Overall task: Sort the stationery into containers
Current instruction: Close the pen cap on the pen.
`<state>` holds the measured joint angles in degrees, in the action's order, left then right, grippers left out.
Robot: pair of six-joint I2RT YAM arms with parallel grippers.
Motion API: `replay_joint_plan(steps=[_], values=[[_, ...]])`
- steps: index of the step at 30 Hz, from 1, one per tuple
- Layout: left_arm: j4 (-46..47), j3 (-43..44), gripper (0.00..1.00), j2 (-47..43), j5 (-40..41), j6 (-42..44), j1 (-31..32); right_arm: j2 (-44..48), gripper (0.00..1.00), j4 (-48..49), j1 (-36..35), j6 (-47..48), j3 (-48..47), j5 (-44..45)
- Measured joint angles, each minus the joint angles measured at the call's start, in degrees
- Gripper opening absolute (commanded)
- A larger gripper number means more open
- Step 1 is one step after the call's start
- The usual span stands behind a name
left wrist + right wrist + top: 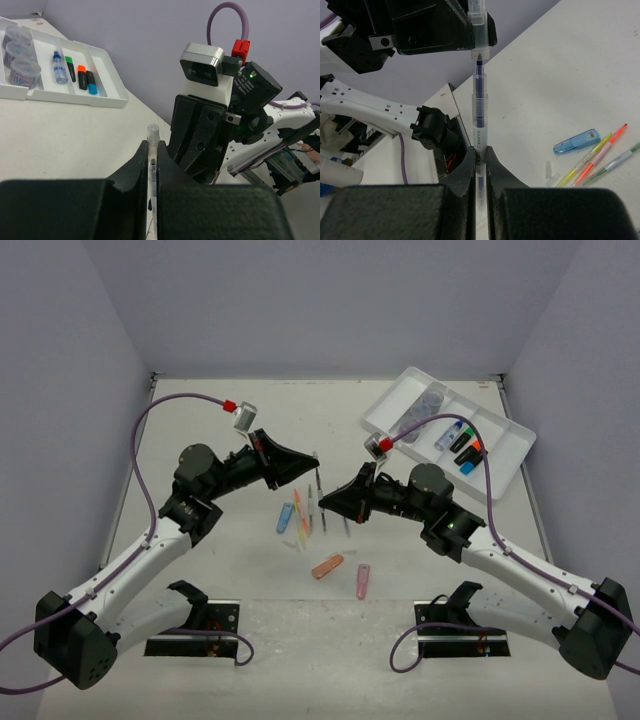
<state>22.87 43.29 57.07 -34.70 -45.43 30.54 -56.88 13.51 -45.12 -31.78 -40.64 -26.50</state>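
One pen (478, 107) gripped near one end and around the middle
The left hand (152, 150) and right hand (479, 152) both pinch it; skewed pulling could snap it.

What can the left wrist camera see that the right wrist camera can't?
Only the left wrist view shows the white tray, holding three pots and green, orange and blue-capped highlighters. Only the right wrist view shows the loose pieces lying on the table: a blue capsule and a few thin pens. Both show the same clear pen, pinched by the left gripper at one end and the right gripper around the middle.
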Motion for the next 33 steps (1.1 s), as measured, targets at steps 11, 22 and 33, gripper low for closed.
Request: replay_joint_plan(steps=[11, 22, 33], values=[[0.2, 0.1, 0.00, 0.6, 0.2, 0.0, 0.9, 0.7, 0.00, -0.4, 0.0, 0.0, 0.0, 0.6], [0.3, 0.4, 0.00, 1.3, 0.9, 1.5, 2.6, 2.8, 0.00, -4.4, -0.3, 1.6, -0.2, 3.7], [0.2, 2.0, 0.00, 3.3, 0.4, 3.3, 4.6, 6.0, 0.00, -6.8, -0.3, 2.7, -1.0, 6.5]])
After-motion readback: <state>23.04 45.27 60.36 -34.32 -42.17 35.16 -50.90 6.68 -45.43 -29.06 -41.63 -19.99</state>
